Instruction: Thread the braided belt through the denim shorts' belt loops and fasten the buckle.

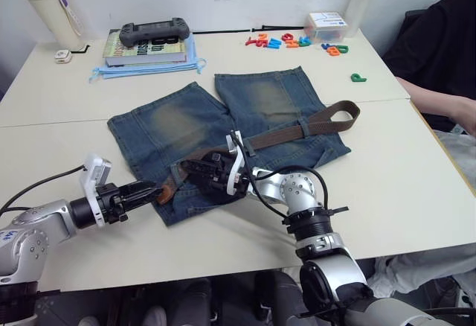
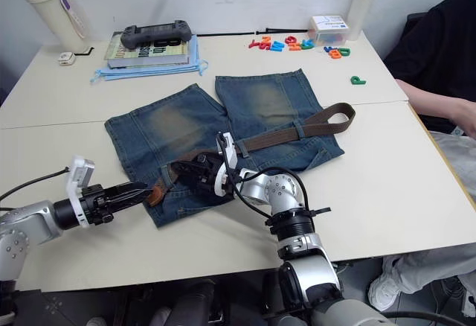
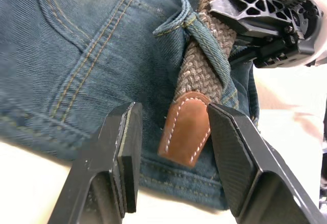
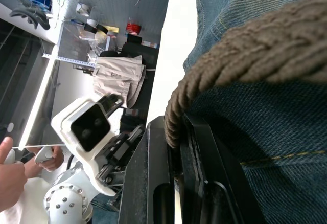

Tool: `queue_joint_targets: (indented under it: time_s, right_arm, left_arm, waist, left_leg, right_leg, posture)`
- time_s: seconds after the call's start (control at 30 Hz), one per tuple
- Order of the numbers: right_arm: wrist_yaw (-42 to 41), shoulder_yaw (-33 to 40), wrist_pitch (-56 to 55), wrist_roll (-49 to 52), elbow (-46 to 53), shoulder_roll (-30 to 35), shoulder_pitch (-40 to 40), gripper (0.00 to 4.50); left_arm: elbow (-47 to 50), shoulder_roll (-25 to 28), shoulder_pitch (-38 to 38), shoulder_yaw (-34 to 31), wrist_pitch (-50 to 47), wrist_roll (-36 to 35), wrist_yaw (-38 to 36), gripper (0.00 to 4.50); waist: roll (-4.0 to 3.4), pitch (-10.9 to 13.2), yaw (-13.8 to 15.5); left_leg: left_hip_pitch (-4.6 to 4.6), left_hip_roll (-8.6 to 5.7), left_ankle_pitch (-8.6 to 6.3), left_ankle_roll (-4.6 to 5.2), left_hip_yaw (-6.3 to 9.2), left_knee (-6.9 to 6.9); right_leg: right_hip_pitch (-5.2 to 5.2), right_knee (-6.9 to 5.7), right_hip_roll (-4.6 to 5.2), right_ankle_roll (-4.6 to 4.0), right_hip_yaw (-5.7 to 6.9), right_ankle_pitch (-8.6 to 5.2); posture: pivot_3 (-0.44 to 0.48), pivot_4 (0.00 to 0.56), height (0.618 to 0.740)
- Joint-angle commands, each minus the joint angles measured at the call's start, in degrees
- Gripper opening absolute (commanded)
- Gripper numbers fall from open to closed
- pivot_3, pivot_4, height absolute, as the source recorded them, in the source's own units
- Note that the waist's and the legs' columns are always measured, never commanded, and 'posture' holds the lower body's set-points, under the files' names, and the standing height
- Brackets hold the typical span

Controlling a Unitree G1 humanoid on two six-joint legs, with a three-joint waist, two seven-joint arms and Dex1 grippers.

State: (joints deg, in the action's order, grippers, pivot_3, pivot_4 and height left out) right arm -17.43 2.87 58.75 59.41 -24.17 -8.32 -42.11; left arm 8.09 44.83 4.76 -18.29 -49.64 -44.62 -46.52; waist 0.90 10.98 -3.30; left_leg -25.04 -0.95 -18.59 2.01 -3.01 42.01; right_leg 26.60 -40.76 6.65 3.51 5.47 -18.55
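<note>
Mid-threading: my right gripper (image 1: 195, 170) jaws clamp the braided belt (image 1: 282, 136); my left gripper (image 3: 173, 147) jaws, apart, must close on its tan tip (image 3: 185, 127) past the belt loop (image 3: 204, 40).

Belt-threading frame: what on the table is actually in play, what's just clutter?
In play:
braided belt
tan tip
denim shorts
belt loop
left gripper, open around the tip
right gripper, shut on the belt

Clutter:
books
game controller
magnetic letters
bottle
</note>
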Motion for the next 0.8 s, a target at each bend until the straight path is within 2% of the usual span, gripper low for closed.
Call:
queue_joint_targets:
  time_s: [0.03, 0.4, 0.5, 0.6, 0.63, 0.8]
  right_arm:
    - [0.0, 0.0, 0.3, -0.8, 0.3, -5.2, -0.8, 0.0]
    - [0.8, 0.6, -0.1, -1.0, 0.6, -4.8, -0.8, 0.0]
    - [0.9, 0.7, -0.1, -1.0, 0.5, -4.7, -0.8, 0.0]
    - [0.9, 0.7, -0.1, -1.2, 0.6, -4.7, -0.9, 0.0]
    - [0.9, 0.7, -0.1, -1.2, 0.6, -4.7, -0.9, 0.0]
    - [1.0, 0.7, 0.0, -1.4, 0.8, -4.7, -0.8, 0.0]
  left_arm:
    - [0.2, -0.7, 0.9, 0.7, -1.8, -1.5, -1.0, 2.3]
    - [-0.1, -1.2, -0.2, -0.3, -5.3, -2.4, -1.6, 2.3]
    - [-0.2, -0.5, -1.3, -0.3, -5.4, -2.1, -2.4, 1.44]
    - [-0.7, -0.4, -2.1, 0.1, -4.7, -1.3, -2.9, 0.25]
    - [-0.9, -0.4, -2.2, 0.2, -4.5, -1.1, -2.9, 0.05]
    - [-1.1, -0.9, -1.7, 0.2, -4.6, -1.4, -2.8, 0.05]
  waist:
    - [0.0, 0.0, 0.0]
    - [0.0, 0.0, 0.0]
    - [0.0, 0.0, 0.0]
    - [0.0, 0.0, 0.1]
    - [0.0, 0.0, 0.1]
    - [0.0, 0.0, 0.1]
  left_leg:
    - [0.0, 0.0, 0.02, -0.04, 0.0, 0.0]
    - [-0.01, 0.0, 0.0, -0.01, 0.01, 0.0]
    - [-0.01, 0.0, -0.01, -0.01, 0.01, 0.0]
    - [0.0, 0.0, -0.02, 0.01, 0.01, 0.0]
    - [0.0, 0.0, -0.03, 0.02, 0.01, 0.0]
    - [0.0, 0.01, -0.04, 0.03, 0.01, -0.01]
  right_leg:
    - [0.0, 0.0, 0.0, 0.0, 0.0, 0.0]
    - [0.0, 0.02, 0.0, -0.01, 0.0, 0.0]
    - [0.0, 0.03, 0.0, -0.01, 0.0, 0.0]
    - [0.0, 0.04, 0.01, -0.02, 0.0, 0.0]
    - [-0.01, 0.04, 0.01, -0.02, 0.0, 0.0]
    - [0.0, 0.05, 0.01, -0.03, 0.0, 0.0]
  posture:
    - [0.0, 0.15, 0.667]
    - [0.0, 0.15, 0.667]
    - [0.0, 0.15, 0.667]
    - [0.0, 0.15, 0.667]
    - [0.0, 0.15, 0.667]
    - [0.0, 0.15, 0.667]
